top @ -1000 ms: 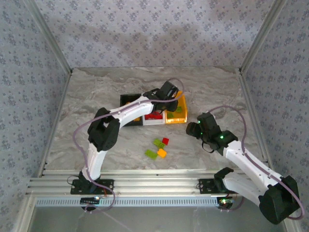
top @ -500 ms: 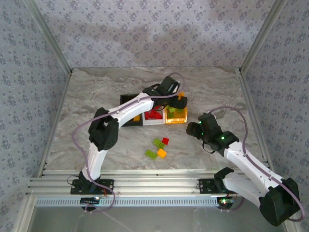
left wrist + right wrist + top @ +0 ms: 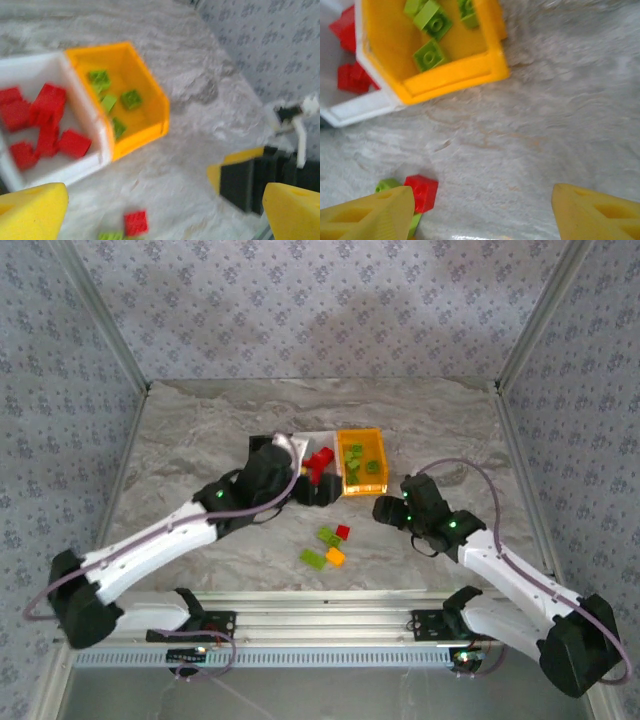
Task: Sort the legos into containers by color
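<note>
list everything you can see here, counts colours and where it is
orange bin: one, orange, right end of the row of bins
green bricks: at least four, lime green, inside the orange bin
white bin: one, white, touching the orange bin's left side
red bricks: several, red, inside the white bin
black bin: one, black, left of the white bin, mostly hidden by the left arm
loose green bricks: two, lime green, on the table in front of the bins
loose red brick: one, red, beside them
loose orange brick: one, orange, beside them
table: one, grey marble pattern
left gripper: one, yellow pads, open, empty
right gripper: one, yellow pads, open, empty
</note>
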Controlling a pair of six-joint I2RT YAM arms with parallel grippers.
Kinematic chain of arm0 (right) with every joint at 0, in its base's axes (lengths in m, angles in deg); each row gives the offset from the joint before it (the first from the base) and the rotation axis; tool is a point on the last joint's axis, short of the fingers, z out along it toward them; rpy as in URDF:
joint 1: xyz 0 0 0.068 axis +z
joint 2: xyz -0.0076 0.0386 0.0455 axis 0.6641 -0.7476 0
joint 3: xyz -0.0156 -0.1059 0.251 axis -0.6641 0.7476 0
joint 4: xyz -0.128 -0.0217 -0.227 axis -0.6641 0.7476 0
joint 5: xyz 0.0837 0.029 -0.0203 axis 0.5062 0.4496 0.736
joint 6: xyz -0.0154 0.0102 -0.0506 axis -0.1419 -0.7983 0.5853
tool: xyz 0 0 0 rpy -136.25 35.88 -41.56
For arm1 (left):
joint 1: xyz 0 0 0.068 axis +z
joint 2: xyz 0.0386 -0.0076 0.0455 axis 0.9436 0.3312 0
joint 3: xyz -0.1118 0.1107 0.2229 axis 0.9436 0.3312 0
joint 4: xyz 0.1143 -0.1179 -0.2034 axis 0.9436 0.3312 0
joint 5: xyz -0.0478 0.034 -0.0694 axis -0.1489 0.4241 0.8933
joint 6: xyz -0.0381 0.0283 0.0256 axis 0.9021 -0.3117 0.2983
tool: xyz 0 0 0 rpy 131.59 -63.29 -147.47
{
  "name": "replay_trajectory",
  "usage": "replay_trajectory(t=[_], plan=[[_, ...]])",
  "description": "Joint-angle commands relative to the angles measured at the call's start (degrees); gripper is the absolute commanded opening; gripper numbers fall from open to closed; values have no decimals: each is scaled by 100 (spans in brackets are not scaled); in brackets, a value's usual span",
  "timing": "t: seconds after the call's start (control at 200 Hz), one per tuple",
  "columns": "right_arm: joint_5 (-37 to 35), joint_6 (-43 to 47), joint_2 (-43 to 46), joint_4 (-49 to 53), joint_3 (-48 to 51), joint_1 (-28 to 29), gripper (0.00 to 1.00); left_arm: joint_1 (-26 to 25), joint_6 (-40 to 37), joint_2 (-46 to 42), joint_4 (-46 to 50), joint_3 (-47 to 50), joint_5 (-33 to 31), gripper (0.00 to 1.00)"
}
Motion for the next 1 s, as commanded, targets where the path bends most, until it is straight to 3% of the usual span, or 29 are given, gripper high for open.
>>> replay_trajectory(t=[0.0, 0.18, 0.42, 0.61, 0.994], plan=[[165, 216, -198, -88, -56, 468, 74, -48, 392, -1028, -75, 1027, -524, 100], [272, 395, -795, -156, -401, 1312, 74, -53, 942, -2613, 748, 2158, -1133, 100], [430, 1041, -2229, -53, -1531, 2387, 64, -44, 1578, -3724, 1717, 2678, -1636, 100], [144, 1426, -3331, 346, -2288, 2968, 65, -14, 1606, -4111, 2191, 2528, -1973, 100], [-747, 2007, -4672, 1054, -3230, 3403, 69, 31, 1346, -4444, 2675, 2226, -2203, 100]])
